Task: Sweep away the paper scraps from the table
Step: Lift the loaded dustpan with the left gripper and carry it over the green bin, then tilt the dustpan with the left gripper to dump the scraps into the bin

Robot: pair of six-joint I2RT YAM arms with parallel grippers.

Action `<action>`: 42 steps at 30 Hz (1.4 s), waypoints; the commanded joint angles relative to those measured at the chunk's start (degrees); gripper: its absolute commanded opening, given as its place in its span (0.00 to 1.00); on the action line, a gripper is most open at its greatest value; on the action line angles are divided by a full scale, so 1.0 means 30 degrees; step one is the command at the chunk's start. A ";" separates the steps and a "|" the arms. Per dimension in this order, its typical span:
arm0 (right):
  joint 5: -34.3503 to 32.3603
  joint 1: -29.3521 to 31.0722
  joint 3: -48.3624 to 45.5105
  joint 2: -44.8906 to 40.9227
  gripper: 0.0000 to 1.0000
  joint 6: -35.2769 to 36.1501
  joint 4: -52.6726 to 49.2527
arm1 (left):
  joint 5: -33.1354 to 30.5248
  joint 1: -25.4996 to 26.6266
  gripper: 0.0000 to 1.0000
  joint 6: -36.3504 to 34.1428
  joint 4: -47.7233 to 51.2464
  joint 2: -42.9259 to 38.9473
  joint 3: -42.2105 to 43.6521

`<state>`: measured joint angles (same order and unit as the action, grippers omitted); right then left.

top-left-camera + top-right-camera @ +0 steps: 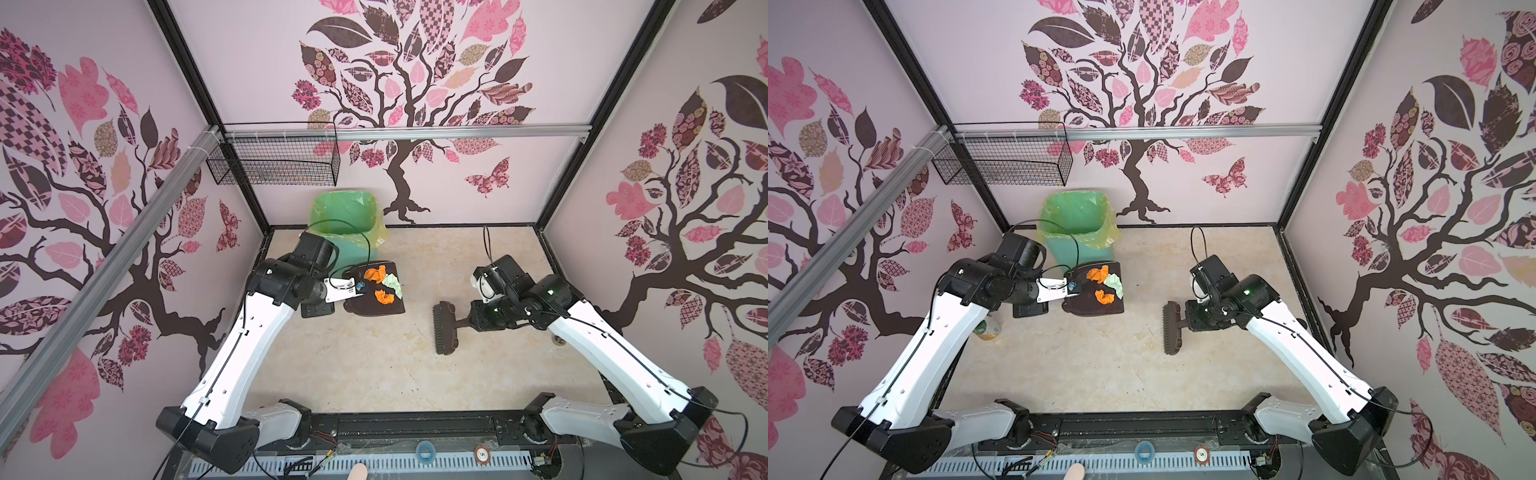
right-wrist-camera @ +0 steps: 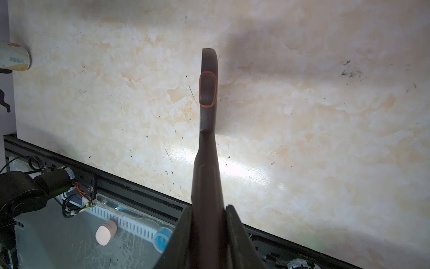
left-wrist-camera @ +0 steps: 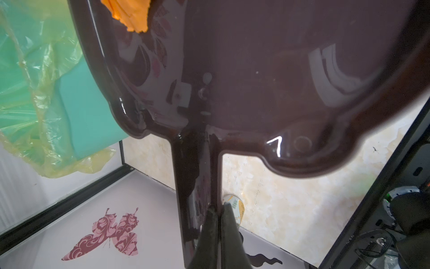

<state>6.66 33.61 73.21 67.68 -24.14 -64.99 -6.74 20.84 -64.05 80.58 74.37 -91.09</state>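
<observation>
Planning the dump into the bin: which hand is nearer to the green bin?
Left. The left hand grips the dustpan by its handle just in front of the bin; the right hand holds the brush, farther across the table to the right.

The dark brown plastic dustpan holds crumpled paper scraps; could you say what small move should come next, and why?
Probably raise the dustpan toward the rim of the mint-green bin: the left gripper is shut on its handle, orange and mint paper scraps lie in it, and the bin stands just beyond it.
</observation>
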 commanded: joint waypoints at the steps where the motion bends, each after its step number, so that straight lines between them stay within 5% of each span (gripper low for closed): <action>1: 0.0242 -0.0095 -0.0230 -0.0803 0.00 0.0291 0.0212 | 0.1424 -0.0912 0.00 -0.0353 0.0527 0.0950 -0.2271; 19: 0.0721 -0.0101 -0.1988 -0.1994 0.00 0.0195 0.0884 | 0.2251 -0.4995 0.00 -0.2940 0.4541 0.9172 -1.4048; 32: 0.1339 -0.0125 -0.3545 -0.2341 0.00 0.0035 0.1906 | 0.0571 -0.6591 0.00 -0.4710 0.5400 1.4168 -2.0581; 42: 0.1662 -0.0100 -0.4193 -0.2609 0.00 0.0021 0.2273 | 0.0069 -0.7488 0.00 -0.5517 0.3837 1.5944 -2.1998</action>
<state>11.25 33.56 61.34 60.53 -24.18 -58.33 -6.44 -0.84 -79.26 93.54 120.20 -153.08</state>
